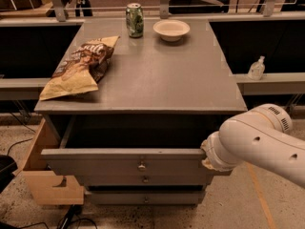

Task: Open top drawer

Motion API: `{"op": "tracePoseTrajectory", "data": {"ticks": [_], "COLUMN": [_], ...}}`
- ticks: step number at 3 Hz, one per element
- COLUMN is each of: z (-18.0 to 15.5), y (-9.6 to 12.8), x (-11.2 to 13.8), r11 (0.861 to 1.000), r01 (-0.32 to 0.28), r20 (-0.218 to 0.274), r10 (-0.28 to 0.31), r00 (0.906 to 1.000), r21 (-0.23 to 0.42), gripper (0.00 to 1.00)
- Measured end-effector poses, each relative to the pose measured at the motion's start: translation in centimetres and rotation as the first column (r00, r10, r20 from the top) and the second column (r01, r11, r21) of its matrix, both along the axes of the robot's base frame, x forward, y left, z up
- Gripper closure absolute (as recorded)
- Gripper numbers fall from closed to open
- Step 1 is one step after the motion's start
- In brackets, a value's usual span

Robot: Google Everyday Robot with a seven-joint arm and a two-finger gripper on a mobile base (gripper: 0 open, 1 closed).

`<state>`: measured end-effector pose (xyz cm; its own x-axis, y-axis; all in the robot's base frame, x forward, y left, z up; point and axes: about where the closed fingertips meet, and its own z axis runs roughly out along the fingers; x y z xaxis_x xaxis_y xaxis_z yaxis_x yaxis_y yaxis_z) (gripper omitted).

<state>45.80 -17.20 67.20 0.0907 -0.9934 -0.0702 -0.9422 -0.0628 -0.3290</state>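
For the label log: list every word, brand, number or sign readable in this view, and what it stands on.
No text is legible here.
On the chip bag: large lettering, too blurred to read.
On the green can: print too blurred to read.
On the small bottle: any label too small to read.
On the bowl, the top drawer, and the gripper at that drawer's right front end: none.

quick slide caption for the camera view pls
Robot gripper at the right end of the partly open top drawer; chip bag, can and bowl sit on the cabinet top.
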Motion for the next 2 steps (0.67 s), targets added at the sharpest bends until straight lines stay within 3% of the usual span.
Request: {"op": "tracePoseTrajectory", "data": {"ticks": [2], "z": [0.0], "y": [0.0], "x": [-0.01], "r11": [1.0], "r01": [0.0], "r20": [0.0], "r10": [0.0], "r00": [1.0], "r21": [0.0], "gripper": [1.0]}}
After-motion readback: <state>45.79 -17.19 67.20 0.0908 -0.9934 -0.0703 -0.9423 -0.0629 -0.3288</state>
